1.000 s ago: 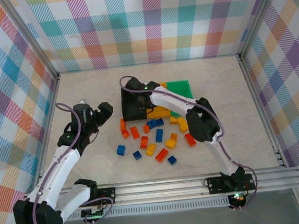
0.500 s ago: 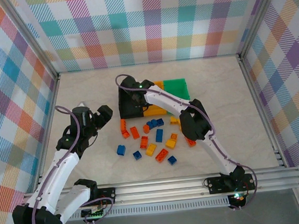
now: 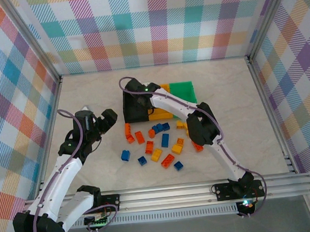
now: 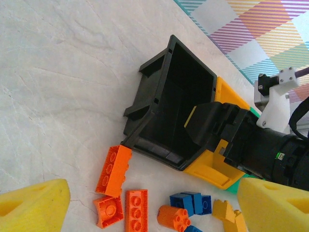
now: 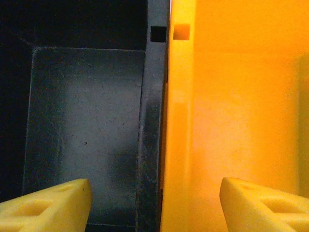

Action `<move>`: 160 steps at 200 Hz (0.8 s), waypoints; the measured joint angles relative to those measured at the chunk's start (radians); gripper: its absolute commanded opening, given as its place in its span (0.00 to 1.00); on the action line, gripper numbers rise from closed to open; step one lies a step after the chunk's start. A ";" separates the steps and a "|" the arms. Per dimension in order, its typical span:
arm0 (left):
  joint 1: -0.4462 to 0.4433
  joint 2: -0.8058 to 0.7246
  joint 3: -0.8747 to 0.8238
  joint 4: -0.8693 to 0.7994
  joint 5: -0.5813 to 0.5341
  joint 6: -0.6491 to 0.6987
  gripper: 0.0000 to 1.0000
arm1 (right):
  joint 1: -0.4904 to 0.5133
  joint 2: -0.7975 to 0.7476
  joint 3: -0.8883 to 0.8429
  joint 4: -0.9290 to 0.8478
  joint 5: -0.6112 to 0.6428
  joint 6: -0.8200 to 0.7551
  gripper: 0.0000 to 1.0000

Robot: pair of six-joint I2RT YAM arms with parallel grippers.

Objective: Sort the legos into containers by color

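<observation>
Legos point(image 3: 152, 143) in orange-red, blue and yellow are scattered loose on the worktop point(image 3: 87, 89), near the right side of the left gripper point(image 3: 97, 119) and on the near side of the right gripper point(image 3: 138, 97). In the left wrist view an orange brick point(image 4: 113, 169) is seen just ahead of the left gripper, nearer its left finger, with the black bin point(image 4: 188, 92) beyond it. The left gripper is held spread wide, with nothing pinched. The right gripper is spread as well, its fingers point(image 5: 43, 203) set astride the shared wall of the black bin and the yellow-orange bin point(image 5: 241, 121). The green bin point(image 3: 185, 91) is joined on further to its right. Bare worktop is found to the left of and beyond the left gripper, up to the plaid walls point(image 3: 147, 30).
</observation>
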 measured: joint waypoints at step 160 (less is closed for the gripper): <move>-0.230 0.194 0.030 0.016 0.109 0.044 1.00 | -0.206 -0.909 -1.215 0.237 -0.159 -0.086 0.82</move>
